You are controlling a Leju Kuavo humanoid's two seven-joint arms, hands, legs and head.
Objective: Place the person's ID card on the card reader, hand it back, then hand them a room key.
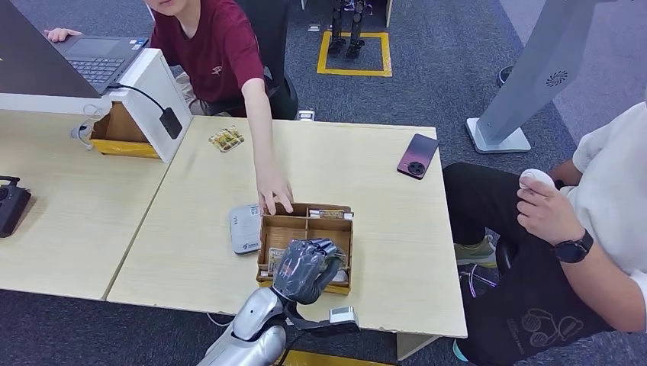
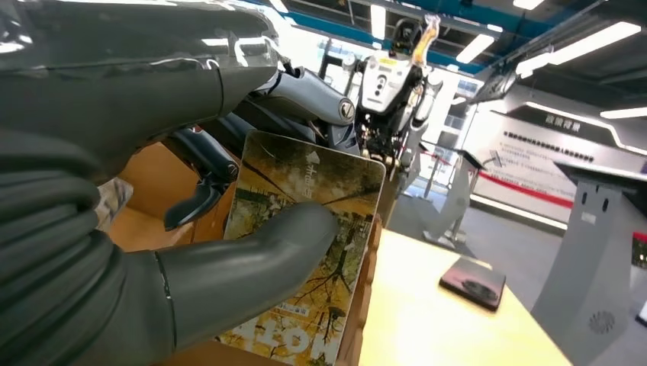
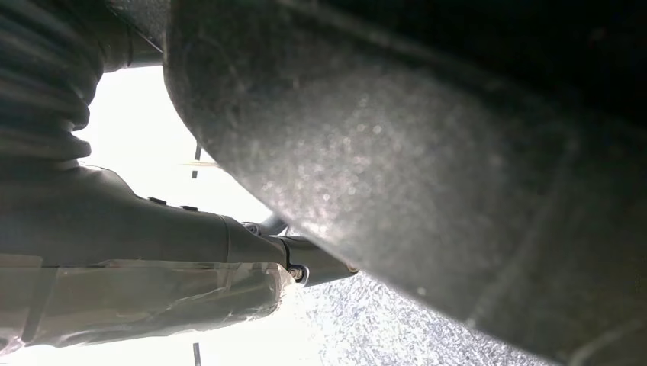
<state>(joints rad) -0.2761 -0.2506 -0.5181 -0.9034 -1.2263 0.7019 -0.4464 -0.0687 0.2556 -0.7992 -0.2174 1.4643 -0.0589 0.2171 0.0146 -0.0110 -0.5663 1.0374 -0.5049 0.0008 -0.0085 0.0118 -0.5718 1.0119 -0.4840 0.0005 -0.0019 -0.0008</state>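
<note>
Left robot hand (image 1: 307, 268) is over the near part of the wooden box (image 1: 276, 229) on the worktop (image 1: 381, 229), thumb (image 2: 252, 255) and fingers pinching a room key card (image 2: 320, 229) with an autumn-tree print. Right robot hand (image 3: 152, 252): can't tell its state. Just left of the box lies the white card reader (image 1: 245, 227). A person's hand (image 1: 273, 191) rests on the box's far edge. Dark red phone (image 1: 417, 155) further right.

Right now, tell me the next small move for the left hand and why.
Probably lift the card straight up away from the wooden box. The left hand is above the box, and its thumb presses a room key card with an autumn print against the fingers, so it looks gripped. The person's hand rests on the box's far rim, so rise slowly.
</note>
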